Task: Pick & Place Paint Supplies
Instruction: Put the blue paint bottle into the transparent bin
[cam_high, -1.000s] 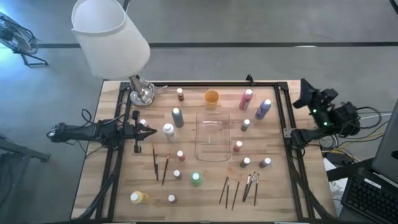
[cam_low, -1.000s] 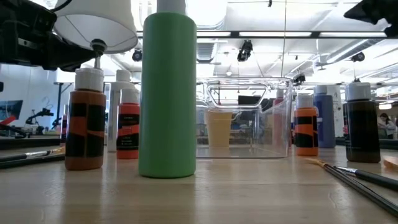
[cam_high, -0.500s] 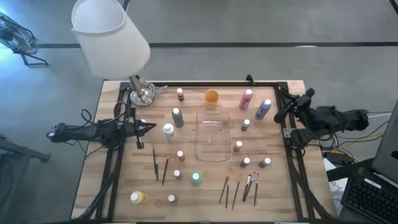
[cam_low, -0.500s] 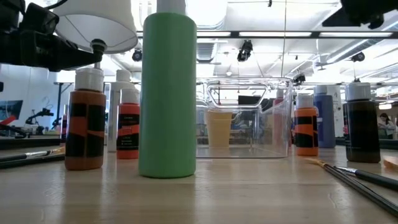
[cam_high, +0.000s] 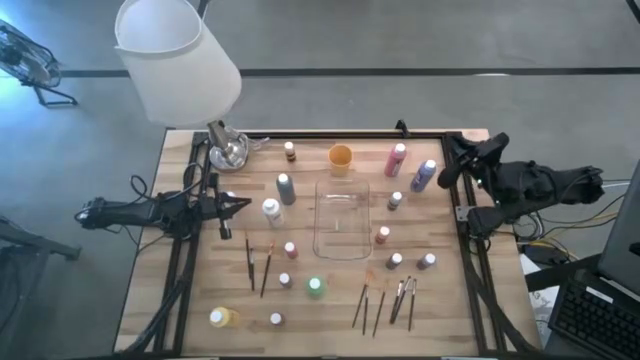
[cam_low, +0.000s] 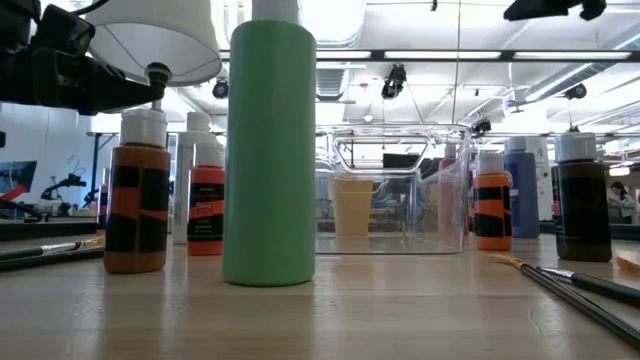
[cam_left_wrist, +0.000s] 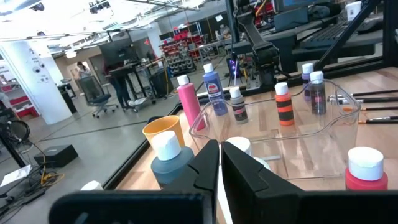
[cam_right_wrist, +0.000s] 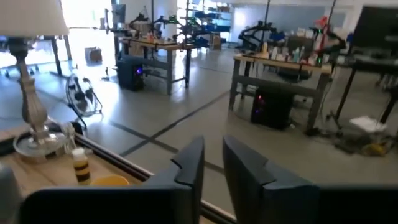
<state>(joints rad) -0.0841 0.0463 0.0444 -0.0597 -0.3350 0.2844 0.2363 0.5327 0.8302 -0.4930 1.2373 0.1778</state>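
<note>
Right hand (cam_high: 450, 162): swung in from its folded-back post beyond the desk's (cam_high: 150, 300) right edge, now hanging over that edge near the far right corner. Fingers parted a little where a second ago they were pressed shut, with nothing between them. Reads as the opening reach of a first pick. Closest candidates are the purple bottle (cam_high: 424, 174) and the pink bottle (cam_high: 396, 158), just inside that corner.

Left hand (cam_high: 243, 203): clenched, empty, pointing inward from the left edge, unchanged over the last half second.

No supply moved so far; tray empty, whole job ahead.

Count, biggest first:
- One lamp (cam_high: 178, 58), base at the far left corner.
- One clear tray (cam_high: 341, 190), mid-desk.
- One orange cup (cam_high: 340, 157), near the far edge, beyond the tray.
- Fourteen paint bottles on show, possibly one more hidden under the left hand.
  - Taller ones: pink, purple, grey bottle (cam_high: 284, 187), white bottle (cam_high: 270, 210), green bottle (cam_high: 316, 287), and yellow bottle (cam_high: 222, 317) standing toward the near left corner.
  - Rest small and white-capped, scattered on both sides of the tray and toward the near edge.
- Three brushes (cam_high: 266, 270) left of the tray.
- Around five brushes in a second cluster (cam_high: 380, 312) toward the near edge, right of centre; too thin and bunched for a firm count.
</note>
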